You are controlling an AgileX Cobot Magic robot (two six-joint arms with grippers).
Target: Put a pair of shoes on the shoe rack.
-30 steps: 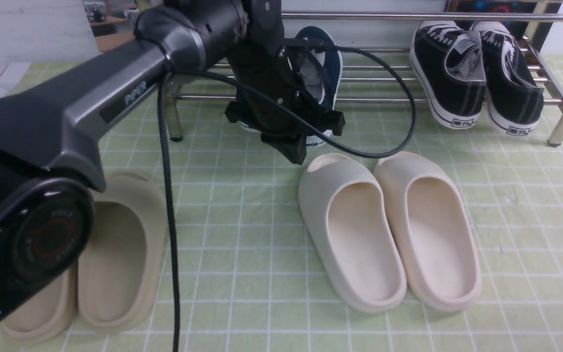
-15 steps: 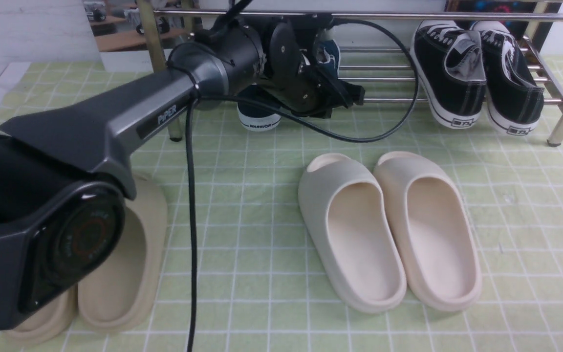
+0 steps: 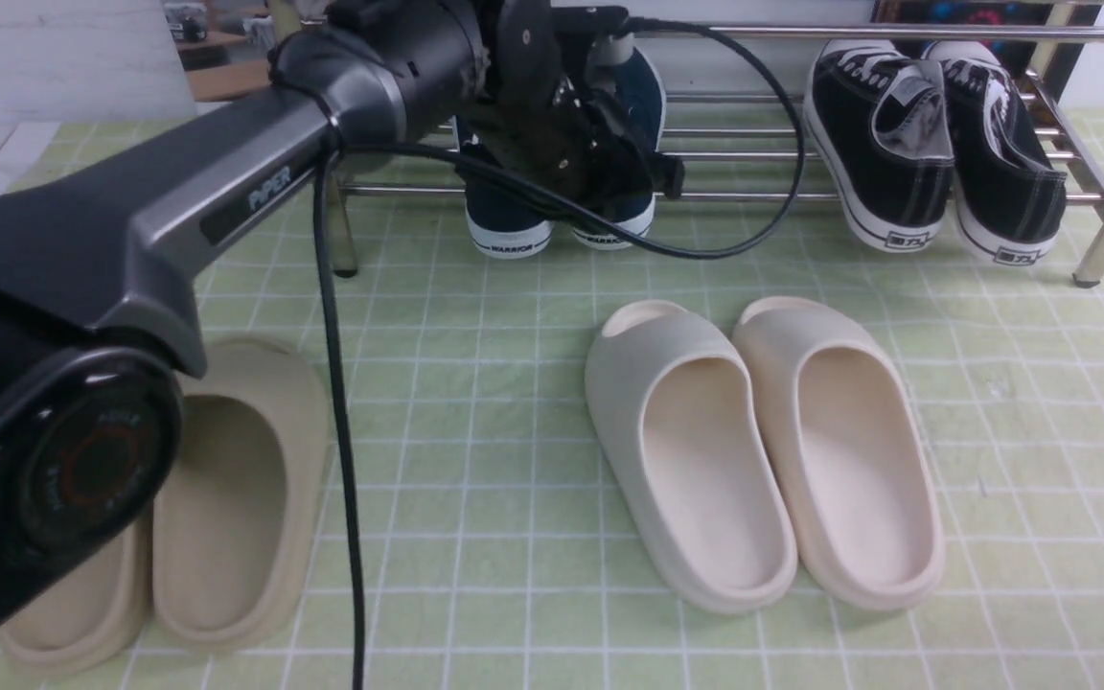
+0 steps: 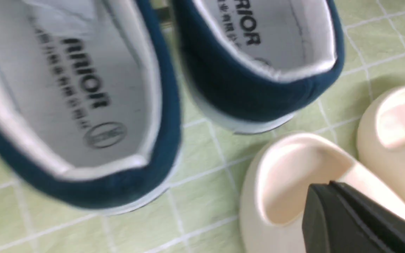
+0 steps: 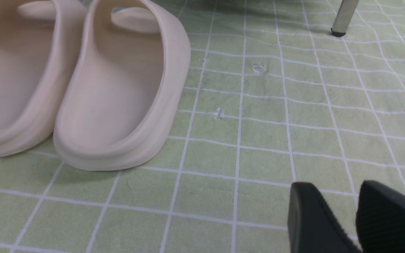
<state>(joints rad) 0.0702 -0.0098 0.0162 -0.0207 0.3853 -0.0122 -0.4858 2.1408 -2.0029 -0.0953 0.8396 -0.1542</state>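
Two navy slip-on shoes lie side by side at the left of the shoe rack (image 3: 753, 196), with their white heels toward me: one (image 3: 509, 225), the other (image 3: 614, 228). My left gripper (image 3: 640, 180) hovers just in front of and above the second shoe, its fingers hidden by the wrist. In the left wrist view both shoes (image 4: 83, 88) (image 4: 258, 80) show their grey "WARRIOR" insoles. There the left gripper (image 4: 329, 186) looks shut and empty over a cream slide. My right gripper (image 5: 332, 186) is slightly open and empty, low over the green mat.
Two black lace-up sneakers (image 3: 883, 125) (image 3: 1002, 144) sit at the rack's right end. A cream pair of slides (image 3: 696, 450) (image 3: 839, 441) lies mid-mat, also in the right wrist view (image 5: 118, 98). Beige slides (image 3: 236, 498) are at the left. A rack leg (image 5: 343, 17) stands nearby.
One second ago my left gripper held a navy shoe in front of the rack. Now that shoe rests on the rack beside the first, and the gripper is off it.
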